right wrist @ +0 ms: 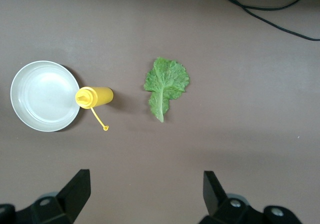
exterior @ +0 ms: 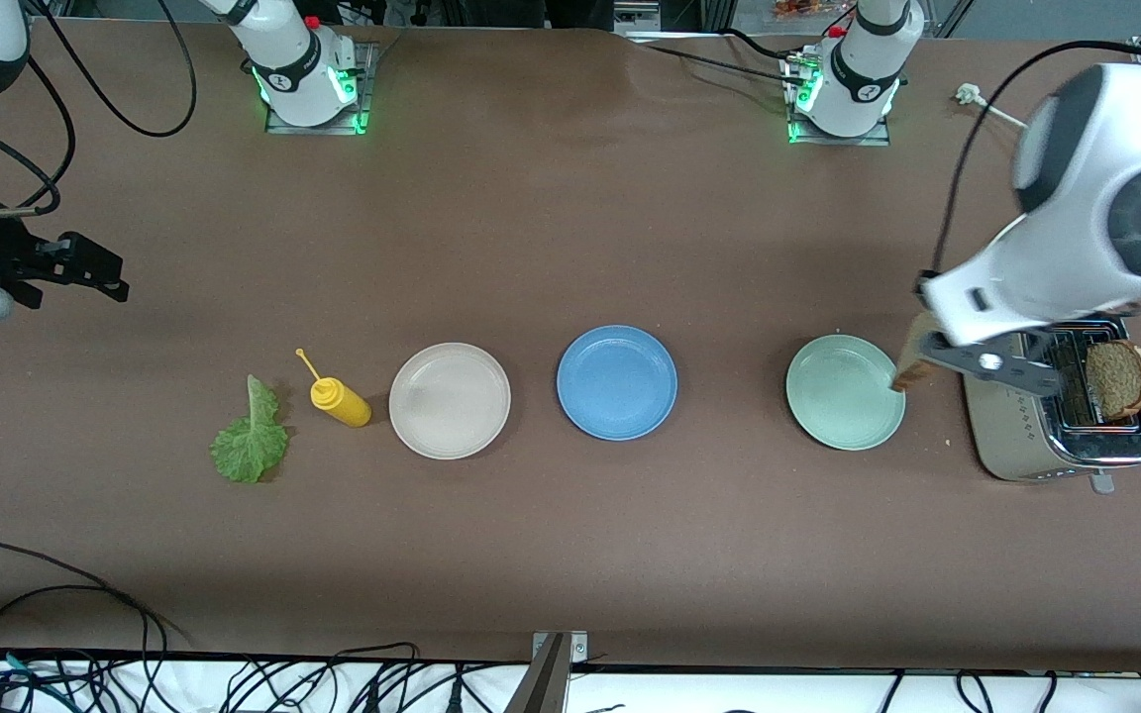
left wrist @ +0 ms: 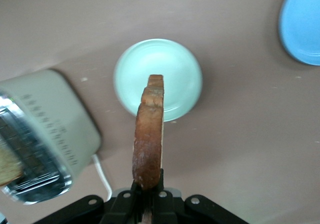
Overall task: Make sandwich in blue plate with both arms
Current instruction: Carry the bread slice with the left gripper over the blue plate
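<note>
My left gripper (exterior: 930, 353) (left wrist: 148, 186) is shut on a brown bread slice (exterior: 913, 349) (left wrist: 149, 134), held on edge in the air between the toaster (exterior: 1026, 436) and the pale green plate (exterior: 845, 392). A second bread slice (exterior: 1117, 378) stands in a toaster slot. The blue plate (exterior: 617, 381) (left wrist: 302, 24) sits bare at mid-table. The lettuce leaf (exterior: 252, 433) (right wrist: 166, 85) lies flat toward the right arm's end. My right gripper (exterior: 95, 269) (right wrist: 147, 184) hangs open above bare table by the lettuce, holding nothing.
A yellow squeeze bottle (exterior: 340, 399) (right wrist: 95, 97) stands upright between the lettuce and a beige plate (exterior: 450, 400) (right wrist: 42, 95). The toaster's cord runs toward the left arm's base. Cables lie along the table edge nearest the front camera.
</note>
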